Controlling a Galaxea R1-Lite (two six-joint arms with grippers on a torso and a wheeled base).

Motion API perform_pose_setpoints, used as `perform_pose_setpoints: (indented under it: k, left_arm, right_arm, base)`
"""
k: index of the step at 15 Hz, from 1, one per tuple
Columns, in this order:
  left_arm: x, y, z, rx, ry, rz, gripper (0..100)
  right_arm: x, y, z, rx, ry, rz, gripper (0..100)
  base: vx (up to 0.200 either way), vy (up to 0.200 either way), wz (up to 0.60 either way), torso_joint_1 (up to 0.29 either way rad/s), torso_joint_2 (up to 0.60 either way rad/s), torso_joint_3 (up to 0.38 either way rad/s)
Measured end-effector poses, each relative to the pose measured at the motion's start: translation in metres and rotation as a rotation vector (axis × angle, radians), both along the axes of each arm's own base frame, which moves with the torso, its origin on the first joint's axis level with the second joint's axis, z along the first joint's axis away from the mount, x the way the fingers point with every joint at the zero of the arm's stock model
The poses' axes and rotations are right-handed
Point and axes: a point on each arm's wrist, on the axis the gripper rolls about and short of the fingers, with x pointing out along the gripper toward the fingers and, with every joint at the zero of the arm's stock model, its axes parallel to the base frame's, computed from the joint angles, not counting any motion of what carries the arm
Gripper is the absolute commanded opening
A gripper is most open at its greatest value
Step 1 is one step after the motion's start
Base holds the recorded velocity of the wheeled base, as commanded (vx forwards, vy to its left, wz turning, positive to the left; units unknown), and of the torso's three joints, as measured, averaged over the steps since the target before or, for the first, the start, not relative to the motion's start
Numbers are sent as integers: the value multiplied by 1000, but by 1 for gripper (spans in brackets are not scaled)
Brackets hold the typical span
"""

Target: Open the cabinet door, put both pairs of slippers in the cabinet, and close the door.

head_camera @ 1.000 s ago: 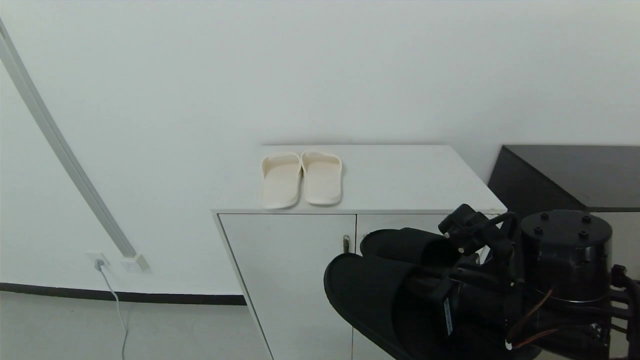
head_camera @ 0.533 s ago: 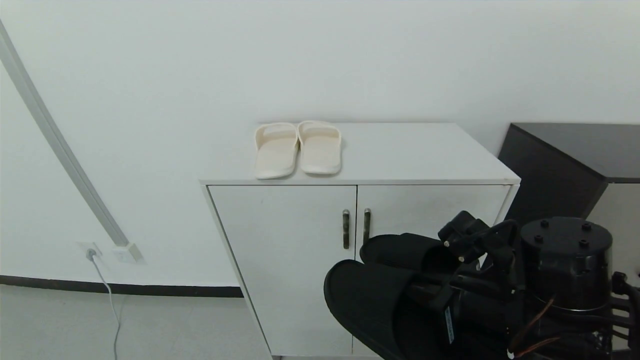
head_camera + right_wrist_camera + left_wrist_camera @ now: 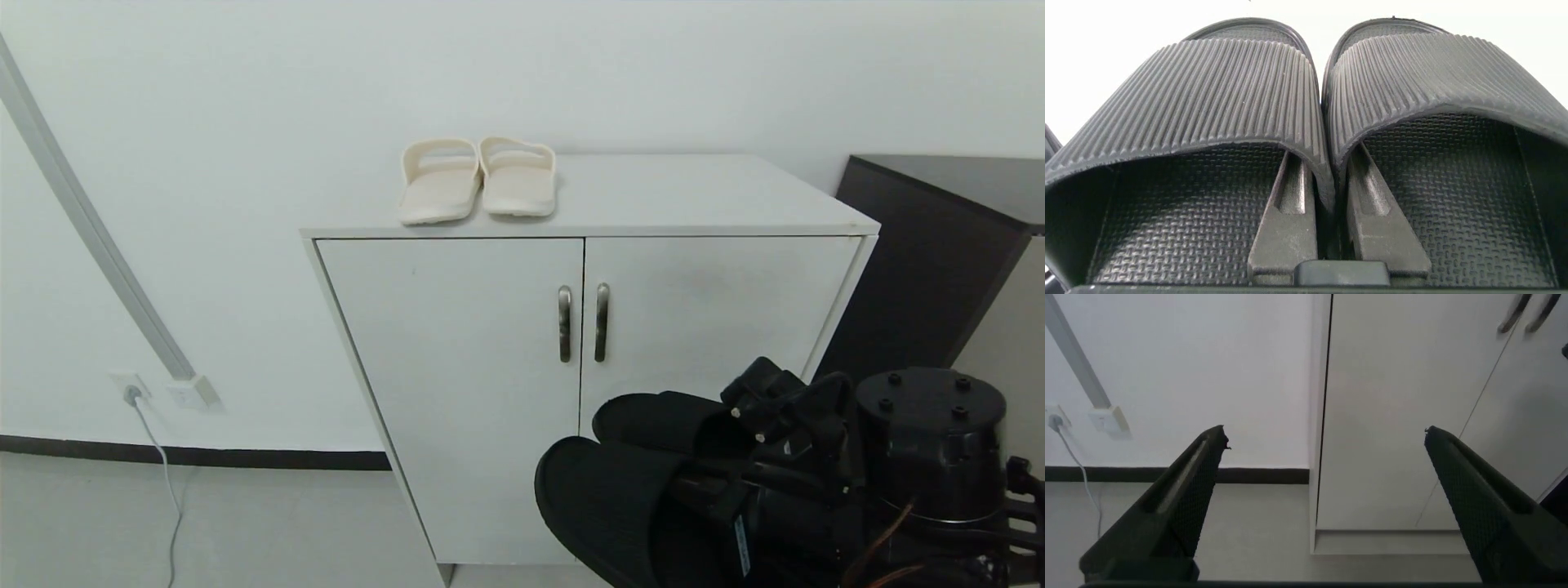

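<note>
Black slippers (image 3: 620, 498) cut off; right gripper (image 3: 1327, 208) seemingly clamping.

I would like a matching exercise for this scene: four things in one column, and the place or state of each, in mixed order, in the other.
Things:
1. cream slippers
2. black slippers
3. cabinet doors
4. left tool

Places or states:
a. shut
b. open, holding nothing
c. on top of the cabinet
d. clamped in the right tool

Pairs: 1-c, 2-d, 3-a, 4-b.

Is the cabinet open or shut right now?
Shut. Both doors of the cabinet sit flush, meeting at a thin middle seam, with their handles side by side.
</note>
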Motion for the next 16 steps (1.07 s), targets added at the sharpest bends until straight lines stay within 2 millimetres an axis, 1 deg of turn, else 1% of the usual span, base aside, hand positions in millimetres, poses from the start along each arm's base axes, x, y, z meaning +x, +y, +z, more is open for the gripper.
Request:
perform_pose_setpoints:
  k: [4, 8, 9, 11, 16]
  left_arm:
    - [0, 0, 0, 0, 0, 0, 100]
    - [0, 0, 0, -3, 0, 0, 100]
    - [0, 0, 0, -5, -1, 0, 100]
    - [0, 0, 0, -20, -2, 0, 100]
    - [0, 0, 1, -26, -7, 9, 100]
  right_arm:
    - [0, -1, -2, -4, 4, 0, 0]
    - [0, 0, -5, -12, 12, 2, 0]
    - [0, -1, -6, -15, 16, 2, 0]
    - [0, 0, -7, -17, 17, 2, 0]
    - [0, -1, -6, -16, 11, -4, 0]
  base:
    - [0, 0, 0, -91, 448, 362]
    - [0, 0, 0, -24, 437, 397]
    - [0, 0, 0, -2, 242, 242]
    - [0, 0, 0, 2, 112, 102]
    - [0, 0, 0, 0, 0, 0]
